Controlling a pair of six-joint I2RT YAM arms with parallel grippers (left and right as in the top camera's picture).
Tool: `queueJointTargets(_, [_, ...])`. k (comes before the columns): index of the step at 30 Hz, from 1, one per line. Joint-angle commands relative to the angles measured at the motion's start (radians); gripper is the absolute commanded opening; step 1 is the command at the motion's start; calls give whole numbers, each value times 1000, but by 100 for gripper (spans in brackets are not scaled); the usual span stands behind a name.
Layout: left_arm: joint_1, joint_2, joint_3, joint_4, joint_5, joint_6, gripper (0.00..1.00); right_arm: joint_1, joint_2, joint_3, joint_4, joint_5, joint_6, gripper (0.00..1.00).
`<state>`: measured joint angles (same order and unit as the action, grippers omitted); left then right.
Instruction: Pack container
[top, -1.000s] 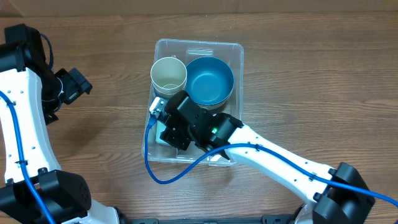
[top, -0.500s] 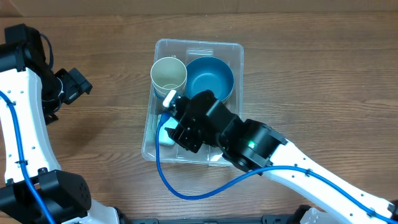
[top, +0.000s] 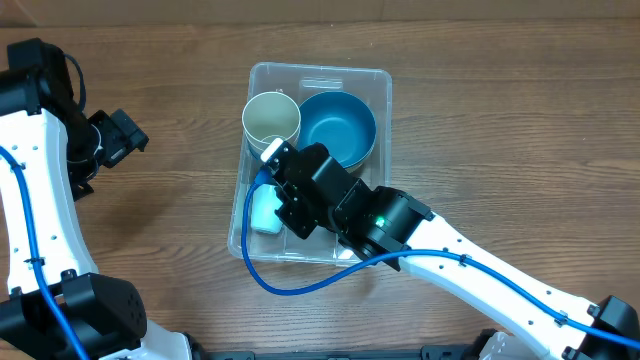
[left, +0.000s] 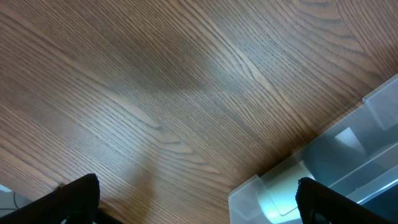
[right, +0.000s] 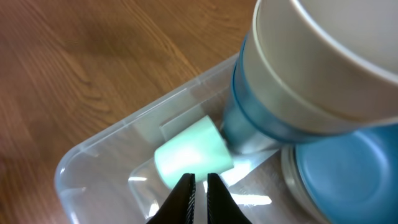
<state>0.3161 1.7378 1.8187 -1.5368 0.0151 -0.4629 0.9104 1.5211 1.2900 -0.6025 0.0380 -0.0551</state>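
I'm hovering R tool, clenched and empty, over mint cup lying in container. I'm parking L tool released by table left edge, keeping clear.

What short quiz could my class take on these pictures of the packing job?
1. True or false: the blue bowl stands outside the container.
2. How does the pale green cup lie in the container? A upright, B on its side, C upside down on the bowl.
3. Fill in: the gripper above the container is the ____ one.

Key: 1 false; 2 B; 3 right, the right gripper.
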Motion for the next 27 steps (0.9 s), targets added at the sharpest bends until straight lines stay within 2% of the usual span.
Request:
queueJointTargets(1, [4,7,17,1,4,22,100,-3,56,20,47,43,11,4])
queueJointTargets(9, [4,7,17,1,3,22,100,-10,97,20,128,139,11,4])
queueJointTargets(27, [4,7,17,1,4,22,100,-67,187,19,172,145,11,4])
